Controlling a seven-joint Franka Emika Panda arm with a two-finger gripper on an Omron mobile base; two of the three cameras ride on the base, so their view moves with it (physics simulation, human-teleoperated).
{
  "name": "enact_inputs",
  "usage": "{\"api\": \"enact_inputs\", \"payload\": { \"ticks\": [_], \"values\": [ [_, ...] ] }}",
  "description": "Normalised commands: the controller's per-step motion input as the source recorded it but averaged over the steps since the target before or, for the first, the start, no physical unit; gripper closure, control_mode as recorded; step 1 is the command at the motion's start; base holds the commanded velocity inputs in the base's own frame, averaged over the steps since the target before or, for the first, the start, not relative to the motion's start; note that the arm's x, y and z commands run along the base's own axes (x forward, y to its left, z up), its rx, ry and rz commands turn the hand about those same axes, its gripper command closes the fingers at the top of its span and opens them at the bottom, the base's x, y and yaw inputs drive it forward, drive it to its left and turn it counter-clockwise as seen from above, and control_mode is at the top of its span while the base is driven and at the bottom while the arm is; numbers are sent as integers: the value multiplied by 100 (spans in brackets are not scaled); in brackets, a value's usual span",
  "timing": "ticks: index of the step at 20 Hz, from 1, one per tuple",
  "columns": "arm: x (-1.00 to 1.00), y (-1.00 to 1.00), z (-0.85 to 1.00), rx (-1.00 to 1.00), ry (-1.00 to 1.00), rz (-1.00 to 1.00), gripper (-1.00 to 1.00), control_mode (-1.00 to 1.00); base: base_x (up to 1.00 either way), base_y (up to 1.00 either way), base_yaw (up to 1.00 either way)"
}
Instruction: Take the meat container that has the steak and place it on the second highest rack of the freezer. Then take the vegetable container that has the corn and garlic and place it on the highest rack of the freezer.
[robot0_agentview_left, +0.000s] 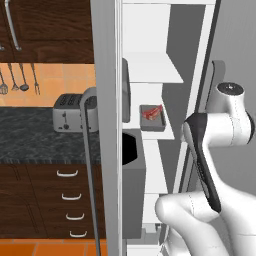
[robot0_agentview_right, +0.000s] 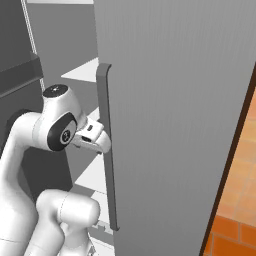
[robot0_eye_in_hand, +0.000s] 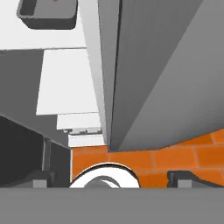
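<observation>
The freezer (robot0_agentview_left: 187, 75) stands open, its white shelves in view. A grey tray (robot0_agentview_left: 152, 118) holding the steak (robot0_agentview_left: 153, 113) rests on the second highest rack (robot0_agentview_left: 167, 134), just below the highest rack (robot0_agentview_left: 150, 70), which is bare. In the hand view the same tray (robot0_eye_in_hand: 46, 13) sits at the top left, above lower shelves (robot0_eye_in_hand: 70, 83). My gripper (robot0_eye_in_hand: 113, 180) is open with nothing between its fingertips (robot0_eye_in_hand: 40, 179). My hand (robot0_agentview_right: 91, 137) hovers in front of the shelves, beside a grey door handle (robot0_agentview_right: 106, 150). The corn container is out of view.
The freezer door (robot0_agentview_left: 107, 125) with its black dispenser panel (robot0_agentview_left: 129, 147) stands open on the left. A closed grey door (robot0_agentview_right: 175, 100) rises close on the right. A toaster (robot0_agentview_left: 70, 112) sits on the dark counter (robot0_agentview_left: 30, 140). Orange floor tiles (robot0_eye_in_hand: 175, 157) lie below.
</observation>
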Motion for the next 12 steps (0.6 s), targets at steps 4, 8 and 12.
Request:
{"api": "enact_inputs", "payload": {
  "ticks": [4,8,12],
  "values": [
    [-93,-2,7,-5,13,31,-100,-100,0,0,0],
    [-62,3,39,0,11,16,-100,-100,0,0,0],
    [-27,3,56,0,2,5,-100,-100,0,0,0]
  ]
}}
